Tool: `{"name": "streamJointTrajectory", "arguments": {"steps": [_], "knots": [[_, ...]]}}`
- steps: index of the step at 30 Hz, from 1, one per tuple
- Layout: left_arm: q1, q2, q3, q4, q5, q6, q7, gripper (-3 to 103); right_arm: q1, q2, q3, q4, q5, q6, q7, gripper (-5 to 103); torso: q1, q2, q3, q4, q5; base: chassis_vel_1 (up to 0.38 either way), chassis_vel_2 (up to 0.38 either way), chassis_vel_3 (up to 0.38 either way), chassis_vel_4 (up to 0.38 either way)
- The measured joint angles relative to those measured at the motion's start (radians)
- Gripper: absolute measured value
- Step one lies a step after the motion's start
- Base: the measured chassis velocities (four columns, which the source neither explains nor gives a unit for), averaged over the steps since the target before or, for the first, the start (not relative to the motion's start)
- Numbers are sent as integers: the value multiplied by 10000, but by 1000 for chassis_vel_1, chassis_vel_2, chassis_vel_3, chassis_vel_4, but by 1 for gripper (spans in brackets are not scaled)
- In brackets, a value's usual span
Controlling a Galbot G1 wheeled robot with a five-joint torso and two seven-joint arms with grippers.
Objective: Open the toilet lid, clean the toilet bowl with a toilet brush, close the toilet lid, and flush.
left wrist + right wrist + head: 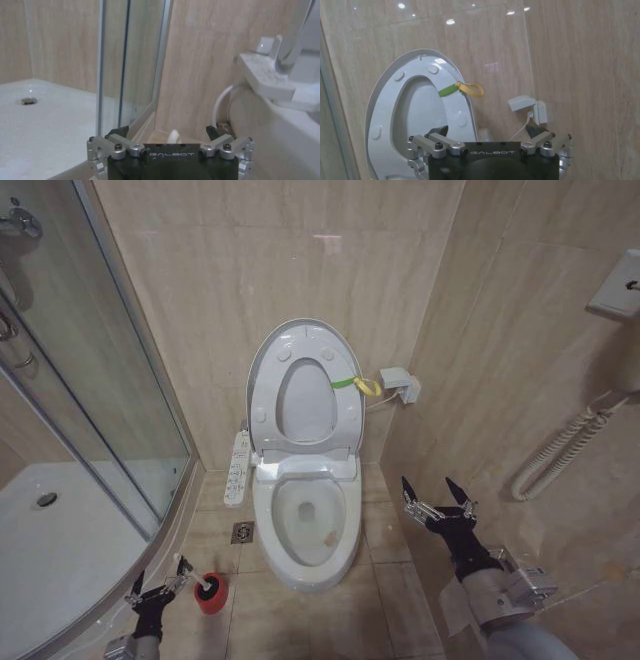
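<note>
Against beige tiled wall, toilet lid point(263, 370) upright; right hand point(440, 498) spread, left hand point(158, 578) spread by toilet brush point(204, 587).

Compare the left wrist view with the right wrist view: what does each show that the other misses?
Left wrist: the open left gripper, the shower glass, the shower floor drain and the button panel. Right wrist: the open right gripper, the raised toilet lid, its green and yellow tag and a wall box. Both: beige wall tile.
</note>
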Motion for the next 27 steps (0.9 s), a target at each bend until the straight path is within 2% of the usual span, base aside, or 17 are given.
{"name": "streamJointTrajectory", "arguments": {"steps": [3, 11, 12, 17, 21, 22, 27], "knots": [[-434, 80, 70, 690, 140, -20, 91, 100, 0, 0, 0, 0, 0, 0, 0, 100, 0, 0, 0, 1, 0, 0, 0, 0, 0], [-1058, 178, 322, 1601, 189, -48, 270, 100, 0, 0, 0, 0, 0, 0, 0, 100, 0, 0, 0, 1, 1, 0, 0, 0, 0], [-1206, 182, 371, 1876, 221, -117, 354, 92, 0, 0, 0, 0, 0, 0, 0, 100, 0, 0, 0, 0, 0, 0, 0, 0, 0], [-1644, 183, 526, 2557, 296, -380, 634, 92, 0, 0, 0, 0, 0, 0, 0, 100, 0, 0, 0, 0, 0, 0, 0, 0, 0], [-1741, 194, 598, 2675, 298, -400, 678, 92, 0, 0, 0, 0, 0, 0, 0, 100, 0, 0, 0, 1, 1, 0, 0, 0, 0], [-1848, 210, 654, 2792, 303, -417, 729, 85, 0, 0, 0, 0, 0, 0, 0, 100, 0, 0, 0, 1, 0, 0, 0, 0, 0], [-2075, 192, 762, 3072, 372, -451, 781, 85, 0, 0, 0, 0, 0, 0, 0, 100, 0, 1, 0, 0, 0, 0, 0, 0, 0]]}}
